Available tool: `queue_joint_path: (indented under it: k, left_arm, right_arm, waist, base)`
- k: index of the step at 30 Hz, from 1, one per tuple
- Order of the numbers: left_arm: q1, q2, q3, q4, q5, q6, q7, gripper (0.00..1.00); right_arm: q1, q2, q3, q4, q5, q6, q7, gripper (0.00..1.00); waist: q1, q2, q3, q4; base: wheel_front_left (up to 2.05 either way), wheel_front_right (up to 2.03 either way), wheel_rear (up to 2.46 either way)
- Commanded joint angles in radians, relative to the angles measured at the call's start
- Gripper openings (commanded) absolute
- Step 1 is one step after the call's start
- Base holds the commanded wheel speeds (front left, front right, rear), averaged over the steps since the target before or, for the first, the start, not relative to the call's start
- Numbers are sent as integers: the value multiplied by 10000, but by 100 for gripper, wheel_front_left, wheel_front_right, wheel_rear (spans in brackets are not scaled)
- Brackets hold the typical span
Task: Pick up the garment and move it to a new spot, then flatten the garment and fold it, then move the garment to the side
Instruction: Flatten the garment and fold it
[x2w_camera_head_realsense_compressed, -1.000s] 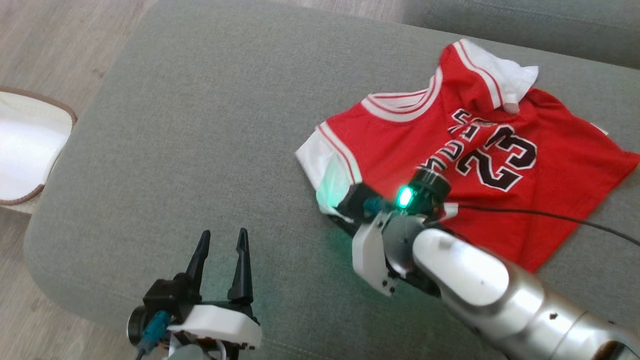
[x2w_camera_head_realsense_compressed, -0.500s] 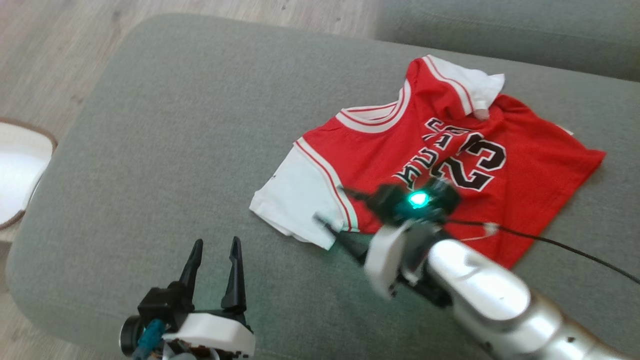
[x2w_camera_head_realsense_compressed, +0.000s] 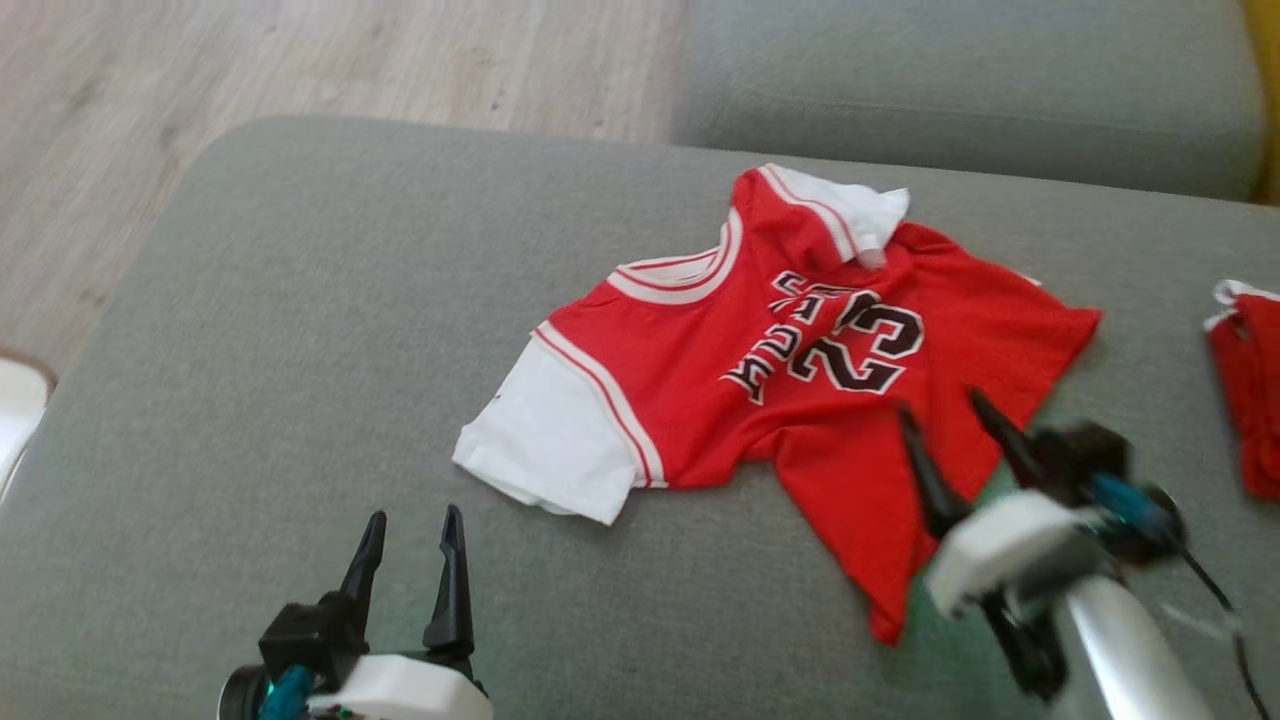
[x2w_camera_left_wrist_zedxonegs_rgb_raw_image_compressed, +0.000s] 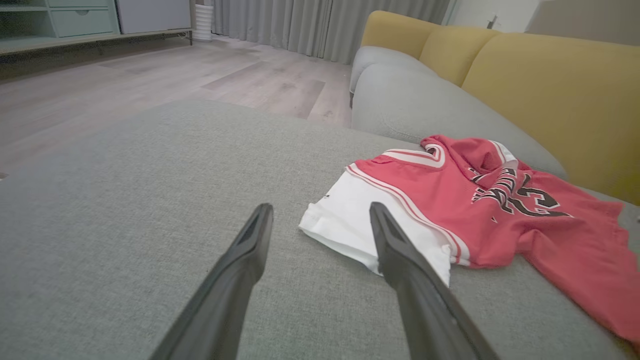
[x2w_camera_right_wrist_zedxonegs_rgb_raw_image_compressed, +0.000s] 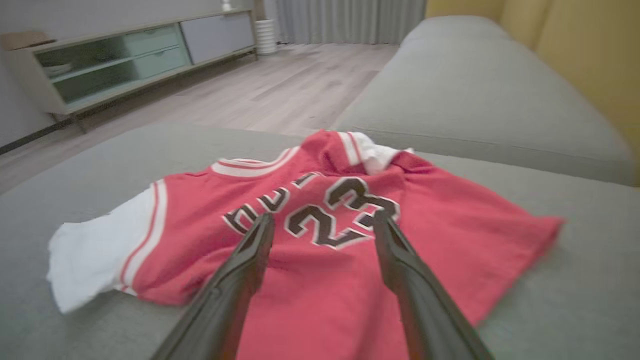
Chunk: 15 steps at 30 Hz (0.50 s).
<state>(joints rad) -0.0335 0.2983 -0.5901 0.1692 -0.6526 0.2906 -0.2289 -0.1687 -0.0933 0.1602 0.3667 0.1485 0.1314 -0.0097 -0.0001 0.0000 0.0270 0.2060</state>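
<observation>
The garment (x2w_camera_head_realsense_compressed: 790, 370) is a red jersey with white sleeves and a black 23, lying spread on the grey sofa cushion (x2w_camera_head_realsense_compressed: 300, 330). One white sleeve lies flat at its near left; the far sleeve is folded over the chest. My right gripper (x2w_camera_head_realsense_compressed: 940, 410) hovers open over the jersey's lower hem, nothing between its fingers. The right wrist view has the garment (x2w_camera_right_wrist_zedxonegs_rgb_raw_image_compressed: 320, 240) straight ahead under my right gripper (x2w_camera_right_wrist_zedxonegs_rgb_raw_image_compressed: 322, 220). My left gripper (x2w_camera_head_realsense_compressed: 413, 520) stands open near the cushion's front edge, short of the white sleeve (x2w_camera_left_wrist_zedxonegs_rgb_raw_image_compressed: 365, 235), as my left gripper (x2w_camera_left_wrist_zedxonegs_rgb_raw_image_compressed: 320, 210) shows in its own view.
A second red cloth (x2w_camera_head_realsense_compressed: 1250, 390) lies at the cushion's right edge. Another grey seat (x2w_camera_head_realsense_compressed: 950, 90) with yellow backrests (x2w_camera_left_wrist_zedxonegs_rgb_raw_image_compressed: 550, 100) lies beyond. Wooden floor (x2w_camera_head_realsense_compressed: 250, 70) runs to the left, with a low cabinet (x2w_camera_right_wrist_zedxonegs_rgb_raw_image_compressed: 125, 60) further off.
My right gripper let go of the white sleeve, opened and pulled back to the right over the hem. The sleeve now lies flat. The camera shifted; the left gripper kept still.
</observation>
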Motion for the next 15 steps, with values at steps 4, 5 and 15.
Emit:
queue_joint_path:
  k: [4, 5, 15]
  left_arm:
    - [-236, 202, 295, -411, -53, 58, 11, 100]
    - [-233, 208, 286, -431, -54, 60, 19, 100]
    - [-388, 232, 193, -446, -29, 10, 64, 100]
  right_arm:
    - [591, 300, -881, -688, -481, -7, 253, 100]
    - [724, 335, -1068, -722, -565, -7, 348, 100]
    - [-168, 423, -1864, 939, -1122, -7, 1547, 100]
  waist:
    - [1, 0, -103, -215]
    - [1, 0, -85, -225]
    - [1, 0, 384, 198]
  base:
    - [0, 0, 0]
    - [0, 0, 0]
    - [0, 0, 0]
